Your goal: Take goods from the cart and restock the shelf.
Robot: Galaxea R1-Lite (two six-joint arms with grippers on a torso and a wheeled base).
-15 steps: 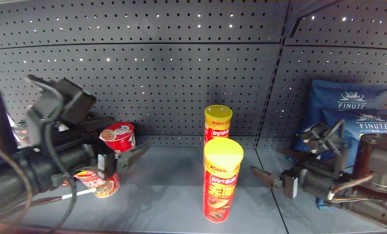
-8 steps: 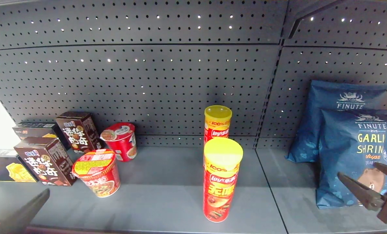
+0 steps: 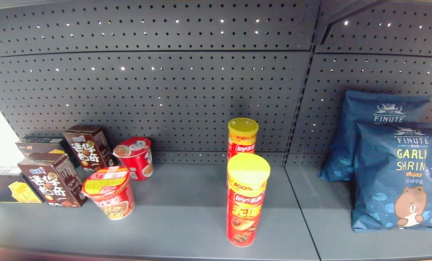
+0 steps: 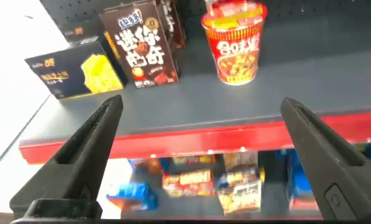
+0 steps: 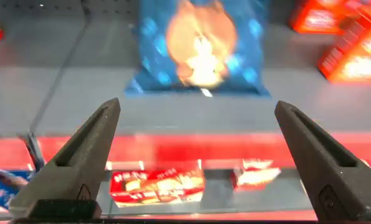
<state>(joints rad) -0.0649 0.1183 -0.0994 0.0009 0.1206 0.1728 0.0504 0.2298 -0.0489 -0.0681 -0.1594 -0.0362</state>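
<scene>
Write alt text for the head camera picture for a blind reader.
A grey shelf with a pegboard back holds snacks: in the middle a tall red chip can stands in front of a second can. To the left are a front noodle cup, a rear noodle cup and dark boxes; to the right, a front blue bag overlaps a rear blue bag.

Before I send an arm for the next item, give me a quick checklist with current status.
1. Left gripper open and empty: ok.
2. Right gripper open and empty: ok.
3. Both grippers out in front of the shelf edge, touching nothing: ok.
4. Front chip can standing upright: ok.
5. Bare shelf between the front noodle cup and that can, room for more stock: ok.
6. Which item to pick next: cannot tell.
</scene>
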